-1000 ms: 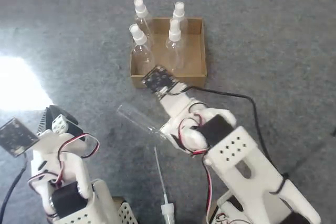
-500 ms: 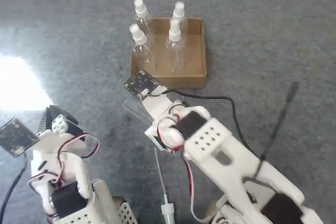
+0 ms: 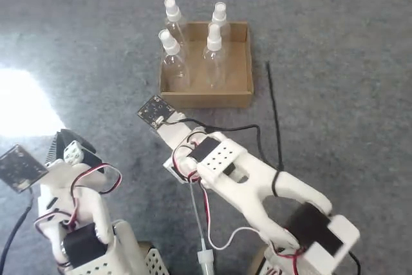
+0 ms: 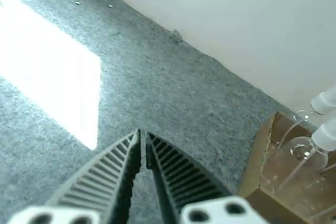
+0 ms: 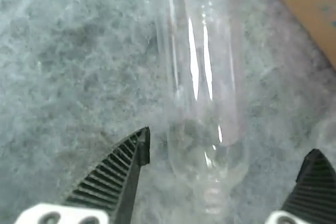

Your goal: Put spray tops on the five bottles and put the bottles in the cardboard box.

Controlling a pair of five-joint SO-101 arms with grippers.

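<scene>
Resting at far left, the left gripper (image 4: 140,136) is pinched closed on nothing. Right gripper (image 5: 229,145) gapes wide astride the uncapped bottle (image 5: 202,87), lying on the table (image 3: 335,62) near the cardboard box (image 3: 206,99) — prob. light, slick, thin-walled, so grip mid-body, gently. Spray top (image 3: 205,259) lies nearby.

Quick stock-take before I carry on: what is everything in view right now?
Box: one, brown cardboard, far middle of the mat.
Capped bottles: four, clear with white tops, upright in the box.
Bare bottle: one, clear, no top, lying on the mat near the box.
Spray top: one, white with a thin tube, lying at the mat's near edge.
Mat: one, grey, under everything.
Left hand: one, black fingers, shut, over bare mat.
Right hand: one, black fingers, open, straddling the bare bottle.
</scene>
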